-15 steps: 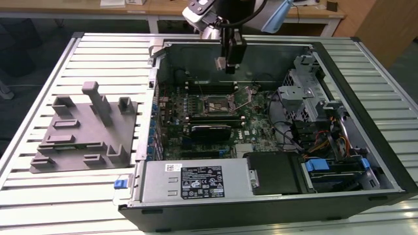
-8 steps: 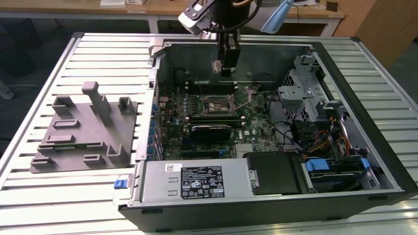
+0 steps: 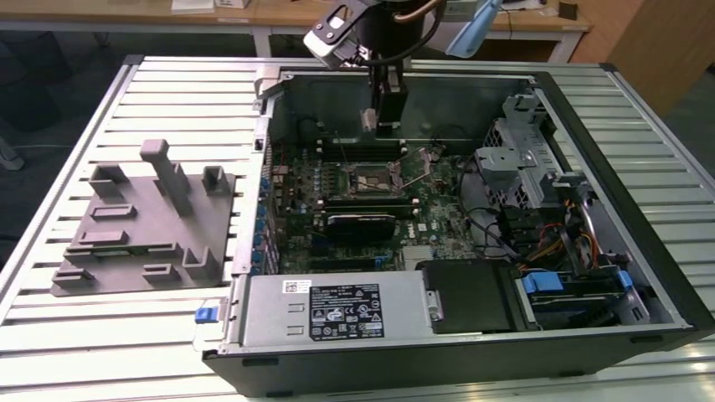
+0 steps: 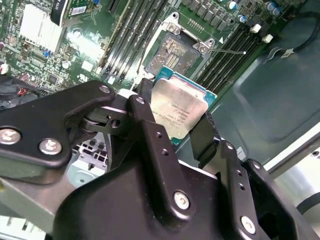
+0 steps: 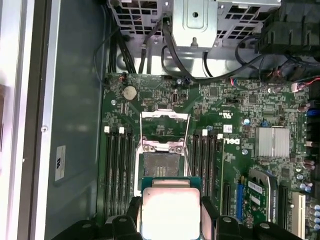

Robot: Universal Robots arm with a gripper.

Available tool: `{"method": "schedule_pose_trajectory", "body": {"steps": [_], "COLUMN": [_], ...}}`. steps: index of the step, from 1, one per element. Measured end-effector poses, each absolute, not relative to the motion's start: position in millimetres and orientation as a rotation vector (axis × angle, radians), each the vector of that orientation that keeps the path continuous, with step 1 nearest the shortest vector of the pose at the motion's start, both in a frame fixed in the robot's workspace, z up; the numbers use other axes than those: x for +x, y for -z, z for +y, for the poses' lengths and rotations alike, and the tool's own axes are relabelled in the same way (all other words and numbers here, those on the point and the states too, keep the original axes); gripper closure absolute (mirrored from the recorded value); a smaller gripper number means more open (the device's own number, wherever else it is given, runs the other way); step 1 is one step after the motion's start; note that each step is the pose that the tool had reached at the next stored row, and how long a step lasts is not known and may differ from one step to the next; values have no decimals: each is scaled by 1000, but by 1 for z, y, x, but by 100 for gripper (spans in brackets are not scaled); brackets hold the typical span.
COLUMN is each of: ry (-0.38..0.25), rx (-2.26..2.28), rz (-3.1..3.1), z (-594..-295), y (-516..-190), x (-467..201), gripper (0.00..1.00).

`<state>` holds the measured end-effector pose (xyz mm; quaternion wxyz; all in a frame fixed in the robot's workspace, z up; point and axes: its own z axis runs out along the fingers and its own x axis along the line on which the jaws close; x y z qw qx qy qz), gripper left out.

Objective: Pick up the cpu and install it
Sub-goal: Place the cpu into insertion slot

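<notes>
**CPU pinched in gripper, above open socket**

Slatted metal table point(image 3: 67, 335). An open computer case point(image 3: 447, 368) lies flat on it. A grey tray point(image 3: 134, 243) with upright posts sits just beside the case, on the exterior view's left.

Nearest edge of the case: power supply box point(image 3: 335, 310). Behind it is the green motherboard point(image 3: 430, 222), with the socket point(image 3: 369, 177) about midway back.

The gripper point(image 3: 380, 121) hangs over the far part of the case, clear of the board. In the second wrist view its black fingers point(image 4: 150, 125) clamp the cpu point(image 4: 177, 112) by two opposite edges, silver top toward the camera. The cpu is in the air, apart from the socket and just short of it. In the first wrist view the load frame point(image 5: 164, 127) stands raised and the contact field is exposed.

Beyond the table, a wooden desk point(image 3: 290, 12).
</notes>
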<state>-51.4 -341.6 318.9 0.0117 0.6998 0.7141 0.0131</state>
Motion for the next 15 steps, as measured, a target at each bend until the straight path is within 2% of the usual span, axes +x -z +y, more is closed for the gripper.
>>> {"method": "schedule_pose_trajectory", "body": {"steps": [15], "ry": [-43], "rx": [2181], "rz": [2226], "z": [-335], "y": [-300], "x": [-53], "gripper": [46]}}
